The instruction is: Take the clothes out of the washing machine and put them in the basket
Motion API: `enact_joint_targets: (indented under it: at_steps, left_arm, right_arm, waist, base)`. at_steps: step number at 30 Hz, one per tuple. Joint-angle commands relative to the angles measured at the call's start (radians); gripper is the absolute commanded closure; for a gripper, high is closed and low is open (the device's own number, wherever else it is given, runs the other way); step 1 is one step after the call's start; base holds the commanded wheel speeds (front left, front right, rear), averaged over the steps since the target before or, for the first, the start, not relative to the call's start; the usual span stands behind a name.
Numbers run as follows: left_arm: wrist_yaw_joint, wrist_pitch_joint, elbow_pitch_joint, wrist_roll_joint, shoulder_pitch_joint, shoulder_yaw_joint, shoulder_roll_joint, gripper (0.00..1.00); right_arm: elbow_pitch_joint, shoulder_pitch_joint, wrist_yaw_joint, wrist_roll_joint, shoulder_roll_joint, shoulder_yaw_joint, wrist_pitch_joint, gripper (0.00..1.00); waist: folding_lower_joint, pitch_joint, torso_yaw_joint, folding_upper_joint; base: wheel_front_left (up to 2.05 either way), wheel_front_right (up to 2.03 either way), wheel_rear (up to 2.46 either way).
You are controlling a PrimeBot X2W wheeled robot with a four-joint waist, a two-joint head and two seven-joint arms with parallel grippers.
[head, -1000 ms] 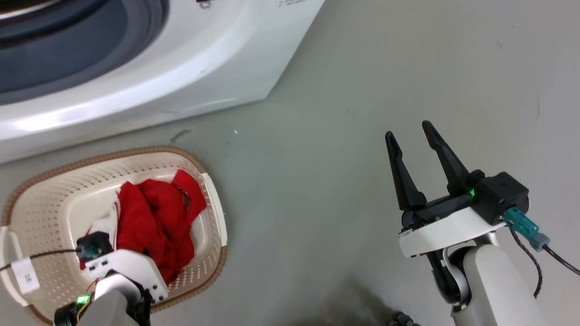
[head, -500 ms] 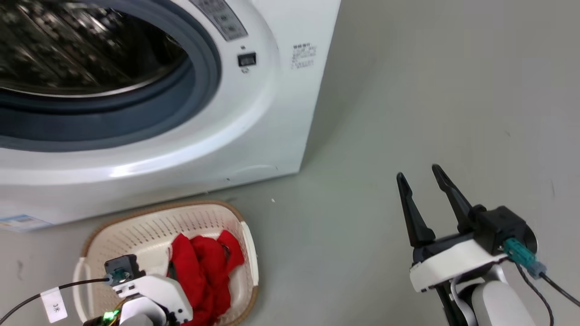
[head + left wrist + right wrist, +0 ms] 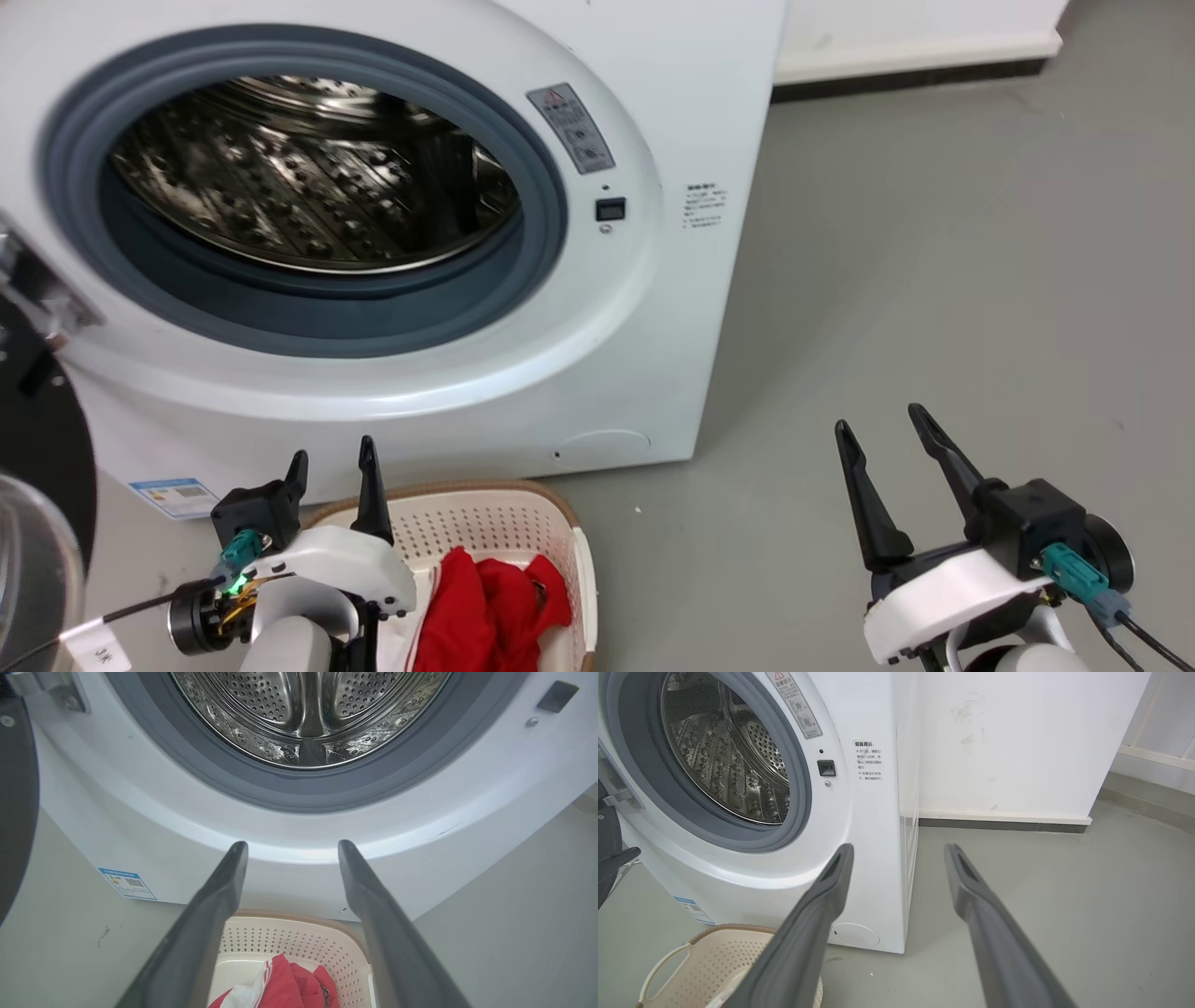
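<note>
Looking down at the white washing machine [image 3: 672, 355], we saw its dark-framed glass door [image 3: 42, 448] swung open at our left and the grey rubber rim [image 3: 546, 233] ringing the shiny perforated steel drum [image 3: 308, 187]. The clothes [image 3: 490, 607], a bunched heap of bright red fabric, lay inside the basket [image 3: 485, 527], which stood on the grey floor [image 3: 934, 280] just in front of the machine's lower panel. In our left wrist view a bit of white trim [image 3: 240, 994] showed at the near edge of the heap. Our left gripper [image 3: 332, 448] hung above the basket's left rim, clear of the fabric, its two dark fingers pointing toward the porthole and spread moderately with nothing between them. Our right gripper [image 3: 881, 416] hovered well apart to the right, over the floor, its fingers likewise parted and holding nothing. A blue-edged label [image 3: 173, 497] sat low on the machine's front, left of the basket. Right of the porthole we saw a small dark latch socket [image 3: 610, 209], with a grey warning sticker [image 3: 571, 129] above it. Beyond the machine, a dark skirting [image 3: 915, 79] ran along the foot of a white wall [image 3: 915, 23].
</note>
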Motion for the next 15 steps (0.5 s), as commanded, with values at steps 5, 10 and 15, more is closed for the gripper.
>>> enact_joint_targets:
  at_steps: [5, 10, 15]
  left_arm:
    - [0.005, -0.002, -0.215, 0.056, 0.086, -0.017, -0.007, 0.0]
    - [0.026, -0.001, -0.377, 0.108, 0.185, -0.033, 0.024, 0.0]
    - [0.041, 0.039, -0.496, 0.147, 0.267, -0.046, 0.058, 0.0]
  right_arm:
    - [-0.045, 0.05, -0.001, -0.021, 0.0, -0.026, 0.027, 0.0]
    - [-0.074, 0.081, -0.001, -0.035, 0.0, -0.038, 0.05, 0.0]
    - [-0.1, 0.106, -0.001, -0.041, 0.0, -0.051, 0.064, 0.0]
  waist:
    - [0.0002, -0.065, 0.053, 0.0]
    - [0.0002, -0.102, 0.059, 0.0]
    - [0.0002, -0.122, 0.067, 0.0]
  base:
    - [0.0, 0.0, 0.0]
    - [0.0, 0.0, 0.0]
    - [0.0, 0.0, 0.0]
